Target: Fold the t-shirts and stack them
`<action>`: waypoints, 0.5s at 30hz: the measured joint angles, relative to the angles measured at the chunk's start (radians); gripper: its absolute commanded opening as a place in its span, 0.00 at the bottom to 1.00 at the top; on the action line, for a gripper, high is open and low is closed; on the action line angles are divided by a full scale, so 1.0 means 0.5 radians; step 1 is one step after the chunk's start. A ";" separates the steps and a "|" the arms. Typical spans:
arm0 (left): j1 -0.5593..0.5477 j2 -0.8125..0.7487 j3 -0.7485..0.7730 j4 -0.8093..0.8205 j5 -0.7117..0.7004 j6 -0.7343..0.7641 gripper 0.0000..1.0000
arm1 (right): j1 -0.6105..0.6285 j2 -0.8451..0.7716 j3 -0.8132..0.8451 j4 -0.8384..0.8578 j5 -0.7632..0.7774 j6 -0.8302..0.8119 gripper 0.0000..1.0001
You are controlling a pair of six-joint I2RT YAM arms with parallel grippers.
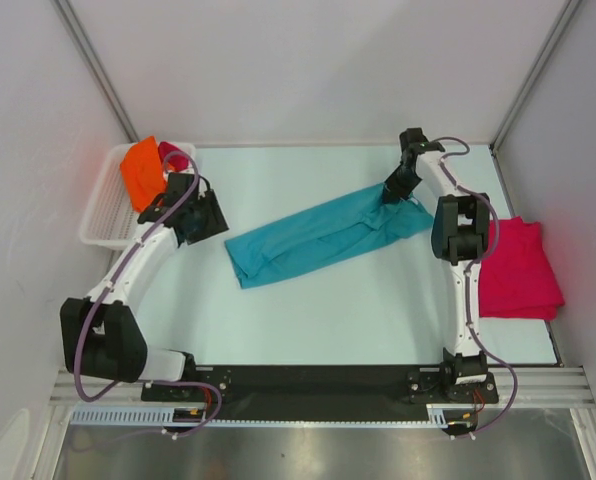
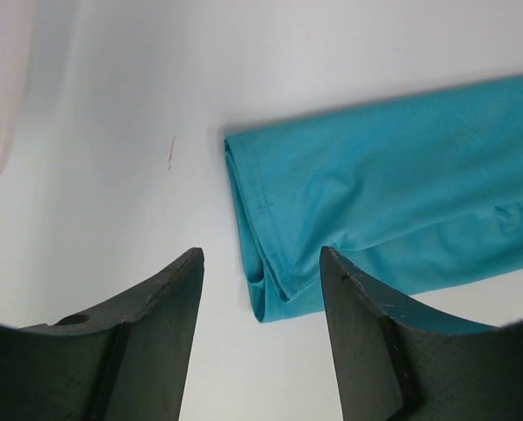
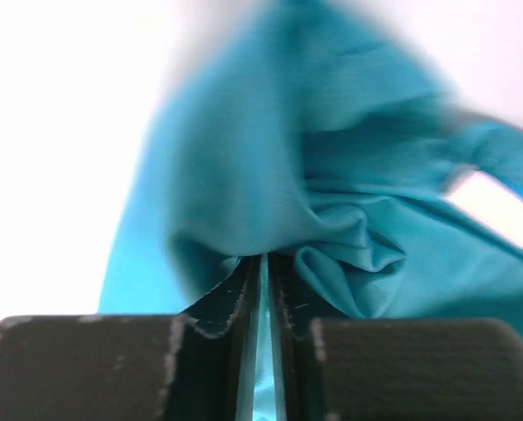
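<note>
Pale bench closed in by white walls, with metal frame posts at the far corners.

Top view: the teal t-shirt lies in a long narrow band, running on a slant from near-left of centre to far-right. The right gripper is down on its far-right end. The left gripper sits just left of the near-left end, apart from the cloth. A white slatted basket stands at the far-left edge. The orange t-shirt is draped over its far rim, with a bit of crimson-pink cloth just beside it on the right. A folded crimson-pink t-shirt lies flat at the right edge of the bench, partly behind the right arm.

Left wrist view: the jaws are spread wide with nothing between them. It shows what the top view cannot: the teal end is doubled over, with a stitched hem running along the fold and layered edges at the near corner. A small dark mark is on the bench to the left of it.

Right wrist view: the jaws are pressed together on a thin fold of teal, and the cloth bunches into puckers just past the tips. The far cloth is blurred. The top view shows only that this gripper meets the shirt, not the pinch itself.
</note>
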 measured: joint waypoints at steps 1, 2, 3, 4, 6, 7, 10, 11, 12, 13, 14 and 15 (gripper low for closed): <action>0.000 0.021 -0.008 0.029 0.022 -0.007 0.61 | 0.013 -0.019 -0.039 0.068 -0.030 -0.012 0.16; 0.000 0.052 -0.011 0.051 0.040 -0.018 0.61 | 0.028 -0.047 -0.089 0.147 -0.059 -0.026 0.17; 0.001 0.090 -0.014 0.079 0.059 -0.032 0.61 | 0.050 -0.071 -0.143 0.237 -0.089 -0.037 0.18; 0.001 0.137 -0.015 0.103 0.072 -0.050 0.61 | 0.078 -0.099 -0.204 0.321 -0.118 -0.049 0.19; 0.001 0.237 -0.015 0.157 0.094 -0.085 0.61 | 0.139 -0.156 -0.317 0.436 -0.172 -0.066 0.19; 0.002 0.294 -0.014 0.178 0.101 -0.108 0.61 | 0.178 -0.192 -0.372 0.476 -0.204 -0.075 0.19; 0.002 0.451 -0.014 0.214 0.111 -0.153 0.60 | 0.282 -0.280 -0.441 0.521 -0.293 -0.109 0.19; 0.002 0.501 -0.014 0.221 0.111 -0.167 0.60 | 0.320 -0.306 -0.441 0.529 -0.314 -0.124 0.19; 0.002 0.546 -0.014 0.227 0.112 -0.181 0.60 | 0.356 -0.339 -0.441 0.535 -0.334 -0.141 0.19; 0.002 0.581 -0.014 0.229 0.114 -0.188 0.60 | 0.386 -0.373 -0.441 0.532 -0.344 -0.162 0.20; 0.002 0.603 -0.014 0.230 0.114 -0.202 0.60 | 0.405 -0.401 -0.441 0.532 -0.349 -0.177 0.20; 0.002 0.613 -0.016 0.232 0.114 -0.211 0.60 | 0.425 -0.436 -0.441 0.532 -0.357 -0.201 0.20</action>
